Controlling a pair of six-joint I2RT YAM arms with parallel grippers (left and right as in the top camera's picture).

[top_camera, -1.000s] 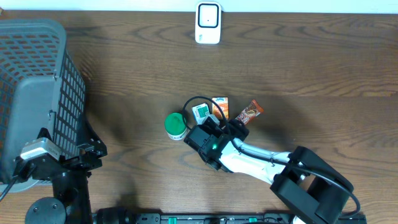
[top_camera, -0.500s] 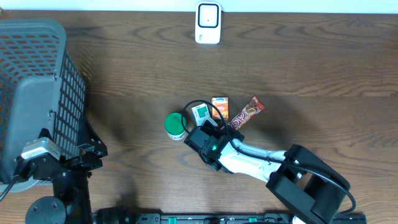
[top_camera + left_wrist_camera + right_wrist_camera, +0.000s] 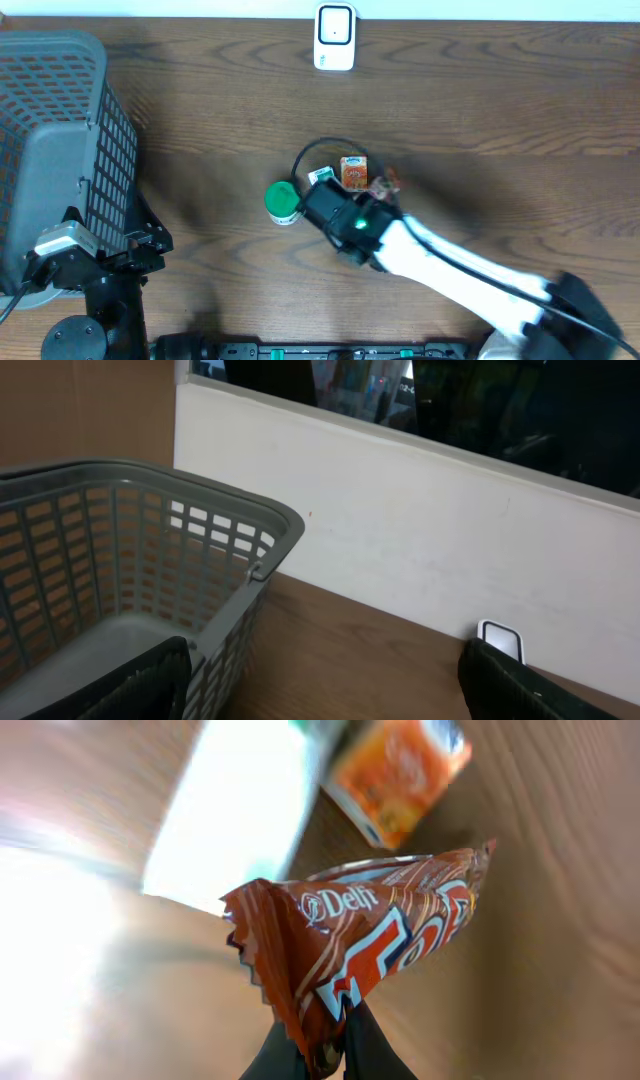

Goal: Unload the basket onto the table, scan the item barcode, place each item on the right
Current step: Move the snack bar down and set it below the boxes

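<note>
Reading "Delfi" in white on the brown-and-orange snack bar [image 3: 370, 950]; I see its crimped end pinched in the right gripper [image 3: 325, 1055], near an orange box [image 3: 400, 775]. Left gripper [image 3: 330, 685] spread wide.

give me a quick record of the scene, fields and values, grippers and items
right gripper: shut on snack bar, pinching one end of the wrapper
left gripper: open, empty, beside basket
scanner: at the table's far edge, apart from the items
loose on table: orange box, small green box, green-lidded tub
</note>
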